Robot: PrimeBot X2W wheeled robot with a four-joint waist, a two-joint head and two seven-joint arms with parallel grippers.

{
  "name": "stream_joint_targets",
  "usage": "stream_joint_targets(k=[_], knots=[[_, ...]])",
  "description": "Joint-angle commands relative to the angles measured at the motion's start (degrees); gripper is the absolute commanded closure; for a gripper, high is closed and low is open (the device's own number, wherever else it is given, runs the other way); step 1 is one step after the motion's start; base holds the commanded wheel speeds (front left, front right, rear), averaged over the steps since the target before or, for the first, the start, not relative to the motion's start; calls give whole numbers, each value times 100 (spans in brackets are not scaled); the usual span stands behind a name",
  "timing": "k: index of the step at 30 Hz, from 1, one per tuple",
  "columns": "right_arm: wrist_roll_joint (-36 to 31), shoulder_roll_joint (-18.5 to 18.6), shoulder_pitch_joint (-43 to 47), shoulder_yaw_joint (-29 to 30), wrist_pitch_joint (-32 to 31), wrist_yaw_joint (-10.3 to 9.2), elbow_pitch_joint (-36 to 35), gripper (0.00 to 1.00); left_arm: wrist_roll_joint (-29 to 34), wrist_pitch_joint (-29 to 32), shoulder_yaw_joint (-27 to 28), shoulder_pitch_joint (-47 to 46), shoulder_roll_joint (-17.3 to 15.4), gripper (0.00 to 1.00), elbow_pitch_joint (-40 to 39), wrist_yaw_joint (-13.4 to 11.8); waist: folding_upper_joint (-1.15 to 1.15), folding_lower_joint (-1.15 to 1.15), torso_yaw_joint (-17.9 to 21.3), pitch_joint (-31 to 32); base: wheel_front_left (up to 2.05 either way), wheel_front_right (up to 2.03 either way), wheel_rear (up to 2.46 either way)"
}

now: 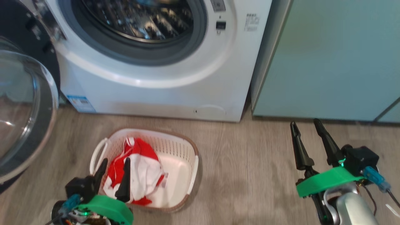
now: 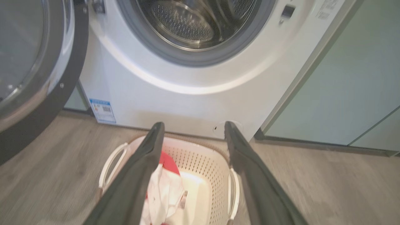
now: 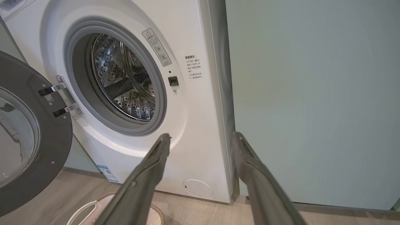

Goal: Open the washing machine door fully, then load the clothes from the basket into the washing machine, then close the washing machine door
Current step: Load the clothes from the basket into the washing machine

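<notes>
The white front-loading washing machine [image 1: 150, 93] stands far from us, its black-rimmed round glass door [image 1: 22, 106] swung open at left. Nearer, our left gripper [image 1: 115, 160], fingers [image 1: 124, 179] spread, overlaps red-and-white clothes [image 1: 143, 170] in the cream perforated plastic basket [image 1: 176, 147].

Shiny steel drum [image 1: 140, 22] — plastic basket [image 1: 176, 147], soft clothes [image 1: 145, 170].

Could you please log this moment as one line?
door open; clothes in basket; left gripper open over basket; right gripper open
</notes>
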State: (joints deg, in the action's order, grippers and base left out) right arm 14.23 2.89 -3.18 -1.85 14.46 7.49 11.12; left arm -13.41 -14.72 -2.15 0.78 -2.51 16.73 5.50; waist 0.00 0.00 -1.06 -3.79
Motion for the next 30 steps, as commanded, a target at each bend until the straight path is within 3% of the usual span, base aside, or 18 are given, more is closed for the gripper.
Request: stream_joint_targets(k=[1, 7, 19, 30], knots=[[-48, -2, -291, -149, 54, 0, -211, 0, 64, -28, 160, -348, -37, 0, -59, -25, 0, 0, 87, -269, 0, 0, 0], [-121, -2, -501, -186, 54, 0, -291, 0, 226, -28, 177, -934, -125, 0, 1291, 37, 0, 0, 305, -1047, 0, 0, 0], [-76, -2, -928, -348, 54, 0, -621, 0, 449, -28, 1, -2856, -920, 0, 3929, 158, 0, 0, 1022, -2697, 0, 0, 0], [157, -2, -1096, -463, 54, 0, -978, 0, 408, -26, -118, -4004, -1495, 0, 5175, 185, 0, 0, 1566, -3661, 0, 0, 0]])
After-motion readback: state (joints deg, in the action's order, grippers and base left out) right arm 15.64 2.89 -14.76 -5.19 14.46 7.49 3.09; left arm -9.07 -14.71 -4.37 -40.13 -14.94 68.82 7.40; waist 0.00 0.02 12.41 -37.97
